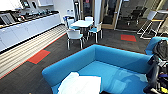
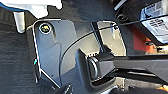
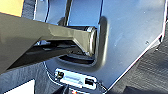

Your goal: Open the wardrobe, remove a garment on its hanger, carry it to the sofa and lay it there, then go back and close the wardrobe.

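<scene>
The garment (image 1: 80,85) is seen spread flat on the seat of the sofa (image 1: 75,62), toward its left arm and just below the camera, while whether either pincer is open or closed cannot be told.

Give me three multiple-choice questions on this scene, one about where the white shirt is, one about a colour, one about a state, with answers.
1. Where is the white T-shirt?
A. on the blue sofa
B. on the white table
C. on the floor

2. What colour are the floor patches?
A. green
B. red
C. yellow

3. How does the T-shirt lie?
A. hanging upright
B. rolled tight
C. spread flat

Answers: 1 A, it rests on the sofa's seat. 2 B, red rectangles break the dark carpet. 3 C, the fabric lies spread across the cushion.
</scene>
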